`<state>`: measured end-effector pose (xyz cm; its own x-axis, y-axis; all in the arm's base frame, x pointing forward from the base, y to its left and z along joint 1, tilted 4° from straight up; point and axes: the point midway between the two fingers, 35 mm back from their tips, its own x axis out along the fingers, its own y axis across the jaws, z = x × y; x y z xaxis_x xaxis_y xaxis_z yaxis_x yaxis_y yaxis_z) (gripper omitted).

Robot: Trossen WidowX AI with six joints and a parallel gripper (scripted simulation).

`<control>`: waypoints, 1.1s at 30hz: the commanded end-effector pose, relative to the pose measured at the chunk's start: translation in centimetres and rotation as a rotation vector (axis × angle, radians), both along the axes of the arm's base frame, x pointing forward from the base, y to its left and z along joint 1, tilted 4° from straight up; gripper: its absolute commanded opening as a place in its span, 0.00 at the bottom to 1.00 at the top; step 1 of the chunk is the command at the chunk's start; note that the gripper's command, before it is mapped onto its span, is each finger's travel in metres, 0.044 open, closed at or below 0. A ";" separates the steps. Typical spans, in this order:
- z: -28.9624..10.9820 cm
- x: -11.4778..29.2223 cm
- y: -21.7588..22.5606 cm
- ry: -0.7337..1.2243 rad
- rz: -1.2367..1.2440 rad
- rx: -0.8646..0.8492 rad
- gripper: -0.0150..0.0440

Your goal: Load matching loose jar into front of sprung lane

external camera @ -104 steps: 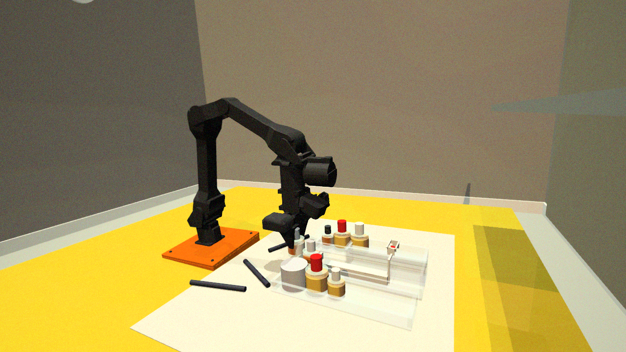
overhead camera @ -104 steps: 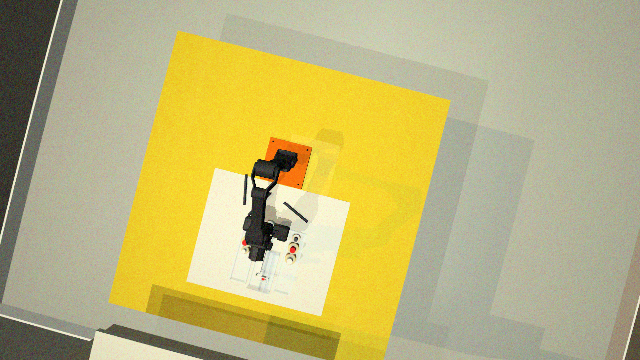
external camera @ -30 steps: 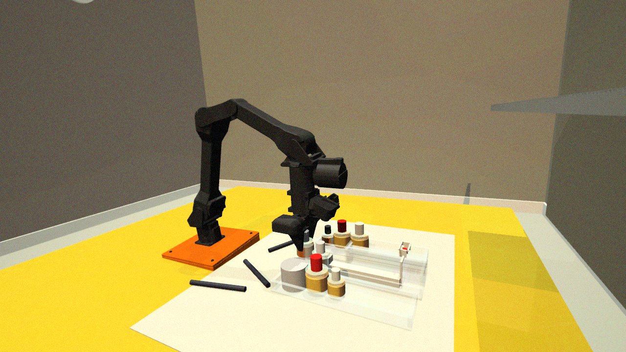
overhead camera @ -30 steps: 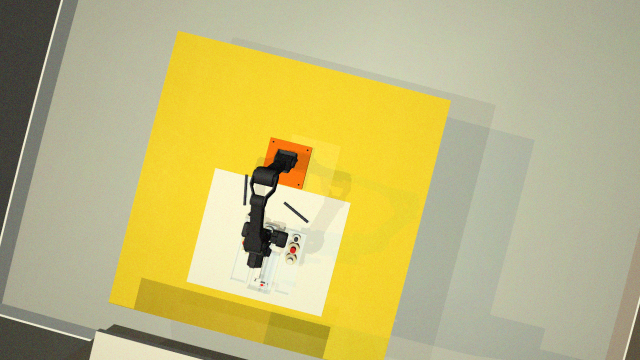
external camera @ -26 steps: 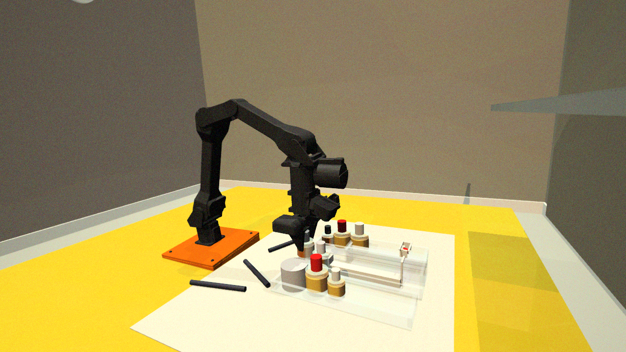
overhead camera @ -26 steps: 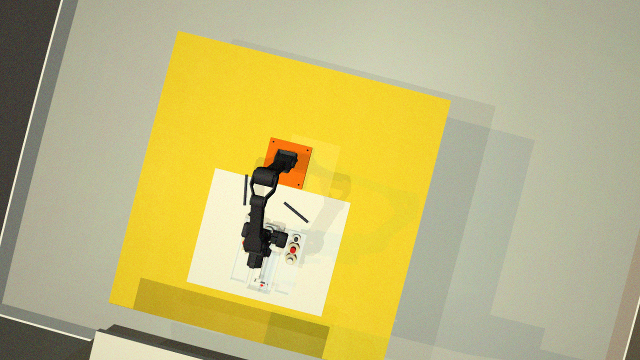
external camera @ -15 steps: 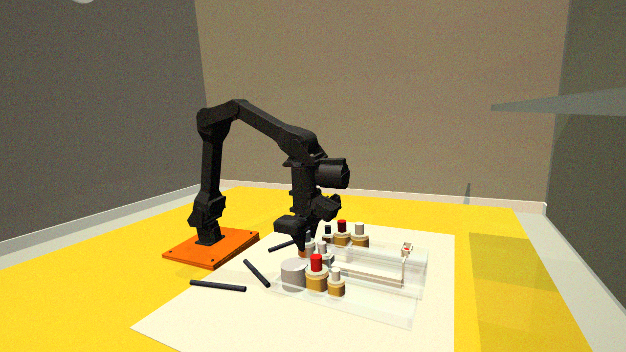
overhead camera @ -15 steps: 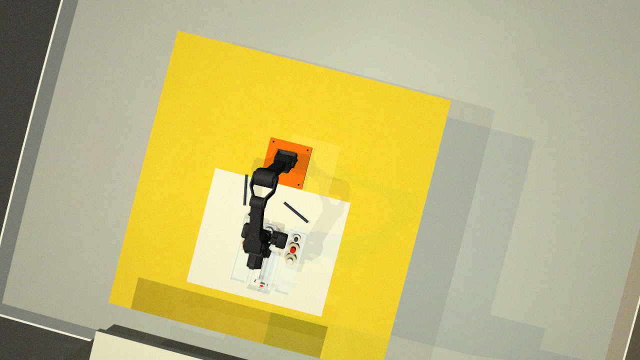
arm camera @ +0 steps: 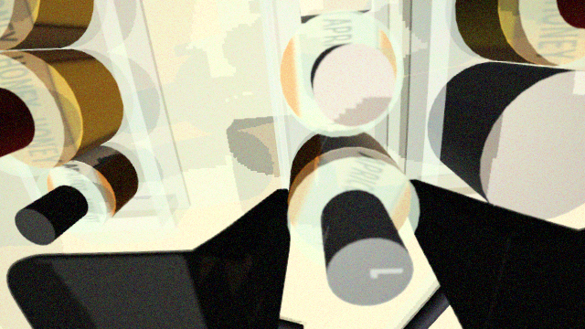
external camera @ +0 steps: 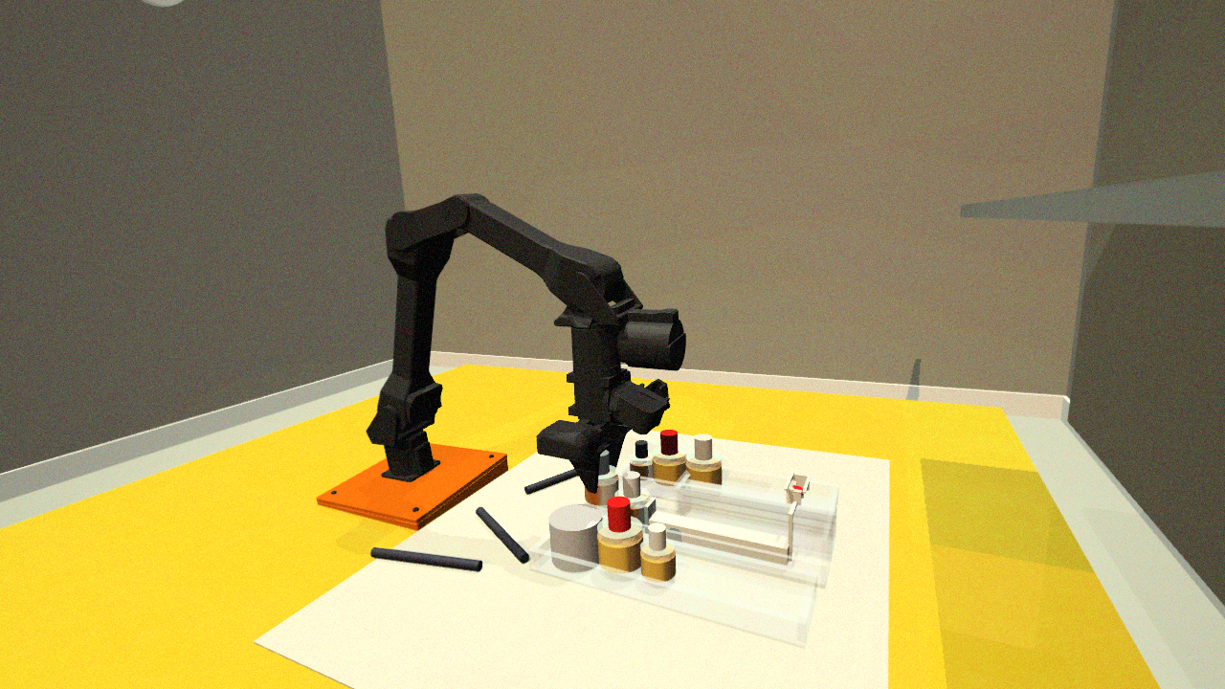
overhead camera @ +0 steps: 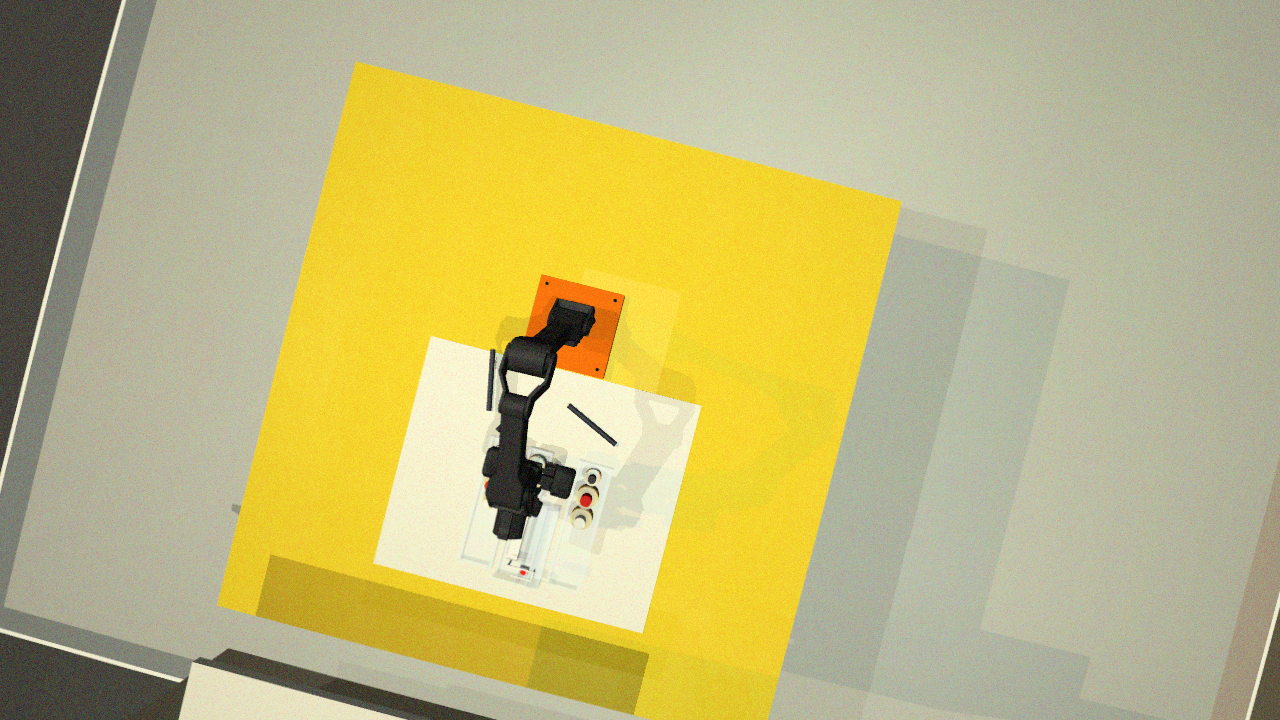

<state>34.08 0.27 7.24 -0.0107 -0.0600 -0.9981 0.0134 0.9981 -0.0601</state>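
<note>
My gripper (external camera: 597,481) (arm camera: 345,196) is shut on the apricot jar with the dark cap (arm camera: 356,224), holding it roughly upright at the front of the middle, sprung lane. The lane jar with the white cap (external camera: 632,485) (arm camera: 354,87) stands directly behind it; it carries a matching apricot label. The two look in contact or nearly so, and in line between the clear lane walls. The pusher plate (arm camera: 335,5) is behind the lane jar. The pusher's red mark (overhead camera: 522,572) (external camera: 796,487) shows at the lane's rear. The low front stop and the held jar's base are hidden.
One side lane holds a wide grey cylinder (external camera: 575,538) (arm camera: 539,151), a red-capped jar (external camera: 619,548) and a small white-capped jar (external camera: 657,564). The other holds black-, red- and white-capped jars (overhead camera: 591,478) (overhead camera: 586,499) (overhead camera: 580,519). Dark rods (overhead camera: 591,424) (external camera: 425,559) lie in front.
</note>
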 end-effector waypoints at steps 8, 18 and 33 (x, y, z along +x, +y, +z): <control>0.1 0.5 0.0 -0.019 0.006 -0.003 0.25; 0.2 0.6 0.0 -0.019 0.006 -0.003 0.25; 0.2 0.8 0.0 -0.019 0.006 -0.003 0.25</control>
<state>34.22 0.27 7.29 -0.0159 -0.0602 -0.9981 0.0130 0.9981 -0.0604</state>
